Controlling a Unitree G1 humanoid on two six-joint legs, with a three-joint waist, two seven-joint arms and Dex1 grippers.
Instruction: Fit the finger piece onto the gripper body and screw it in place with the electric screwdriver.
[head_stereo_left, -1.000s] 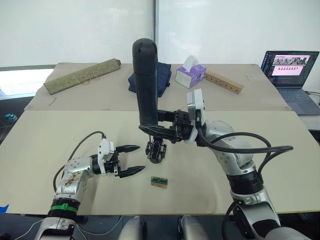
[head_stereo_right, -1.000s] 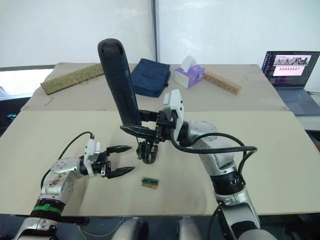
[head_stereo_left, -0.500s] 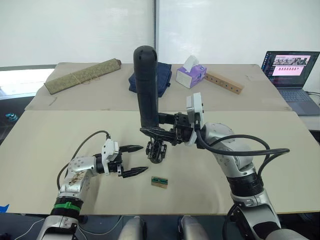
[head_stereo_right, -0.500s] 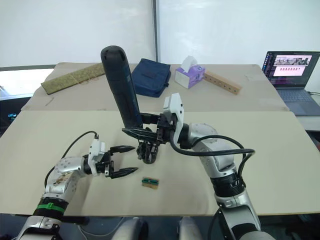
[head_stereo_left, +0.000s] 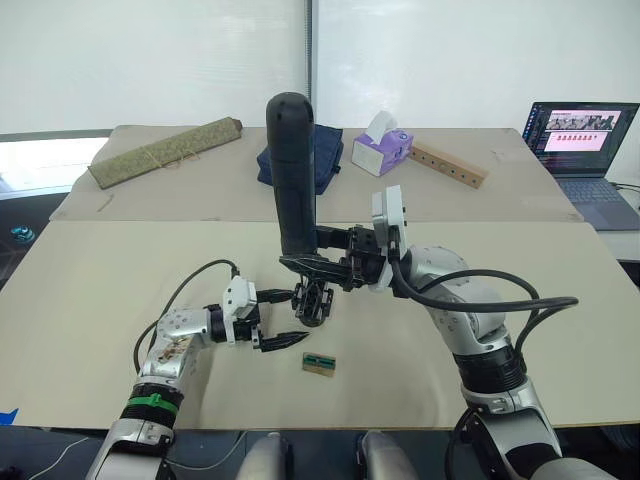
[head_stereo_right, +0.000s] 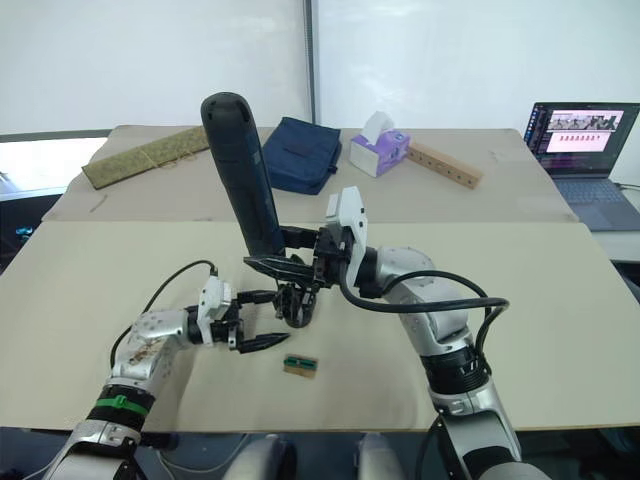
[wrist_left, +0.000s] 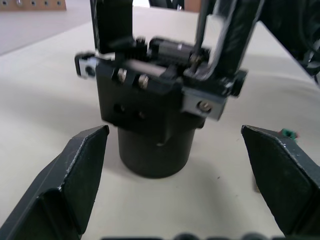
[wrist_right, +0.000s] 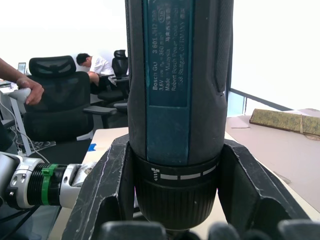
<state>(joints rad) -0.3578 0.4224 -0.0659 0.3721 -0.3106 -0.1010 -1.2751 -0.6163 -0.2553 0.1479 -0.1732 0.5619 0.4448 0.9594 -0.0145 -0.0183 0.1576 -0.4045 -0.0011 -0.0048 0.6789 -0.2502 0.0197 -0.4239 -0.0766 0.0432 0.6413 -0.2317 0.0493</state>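
The gripper body stands on its round base on the beige table, and I place all other things from it. Nearest to the camera, just in front of the gripper body, a small green-and-tan block lies flat on the table. To the left of the gripper body, the left gripper is low over the table with its two black fingers spread; one fingertip is just beside the body and the other fingertip is in front of it, near the block. In the left wrist view the gripper body is between the two open fingers, apart from both. Directly above the gripper body, the right gripper is closed around the lower end of the electric screwdriver, which stands almost upright and leans a little to the left. Its tip is down at the top of the gripper body, but I cannot tell if the bit touches a screw. Behind the gripper body, on the far table, there are a dark blue bag, a tissue box and a wooden bar to its right, and a rolled mat to its left. Far to the right is an open laptop.
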